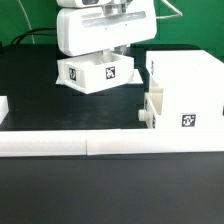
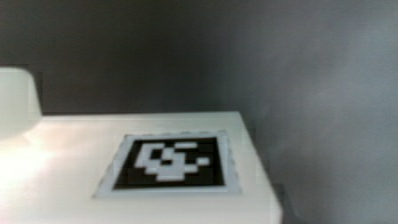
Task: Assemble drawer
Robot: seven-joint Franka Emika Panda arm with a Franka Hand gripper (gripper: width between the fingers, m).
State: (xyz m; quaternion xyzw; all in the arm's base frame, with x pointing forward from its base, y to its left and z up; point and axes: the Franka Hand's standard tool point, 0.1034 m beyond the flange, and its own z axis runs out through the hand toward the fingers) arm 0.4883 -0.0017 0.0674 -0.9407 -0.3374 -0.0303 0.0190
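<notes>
A small white drawer tray [image 1: 82, 75] with black-and-white tags hangs tilted above the black table, left of the big cabinet shell [image 1: 190, 80]. My gripper [image 1: 105, 50] comes down from above and is shut on the tray; its fingertips are hidden behind the tray wall. In the wrist view the tray's white face [image 2: 71, 150] and one tag [image 2: 173, 162] fill the lower part, and no fingers show. A second small white part [image 1: 152, 108] sits against the shell's open side; it is unclear whether it is the other tray.
A long low white border bar [image 1: 100, 146] runs along the front of the table. Another white bar end [image 1: 3, 105] shows at the exterior view's left edge. Black table [image 1: 40, 95] lies under and left of the held tray.
</notes>
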